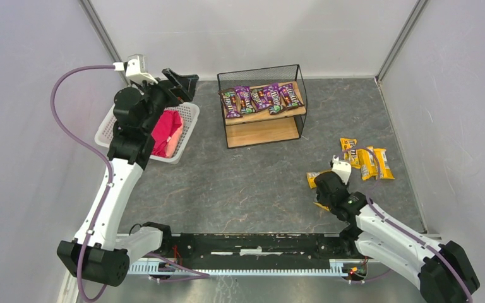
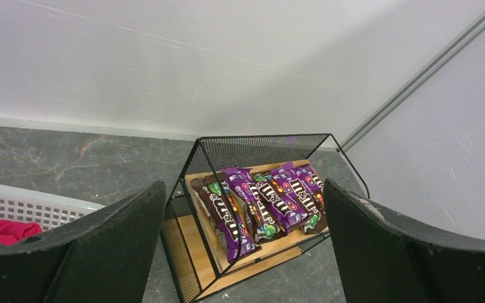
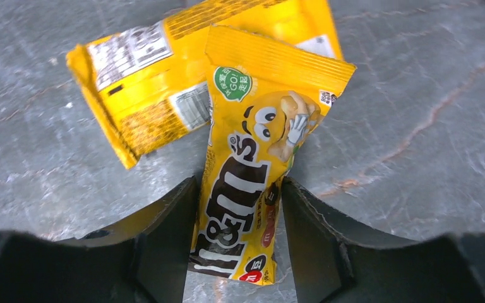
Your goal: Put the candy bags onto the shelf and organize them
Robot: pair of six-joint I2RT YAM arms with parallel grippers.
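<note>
Right claw: it pinches a yellow M&M's bag by its lower half, with one finger on each side, in the middle of the wrist picture.
Left claw: it is spread wide and holds nothing, up by the white basket in the upper left of the top picture.
Shelf: it stands in the upper middle of the top picture, well apart from the right claw.
Purple bags: they lie in a row on the shelf's top board, and no bags show on the bottom board.
Other yellow bags: they lie on the grey table at the right, near the right claw (one lies just behind the held bag).
Step now: this is likely the pick-up of one yellow bag, to be carried to the shelf.
What could go wrong: the bag is shiny and held only by its sides, so it could slip out on the long trip. Its loose top end could flop and catch on the black wire. Set down carelessly, it could knock the purple bags out of line.
</note>
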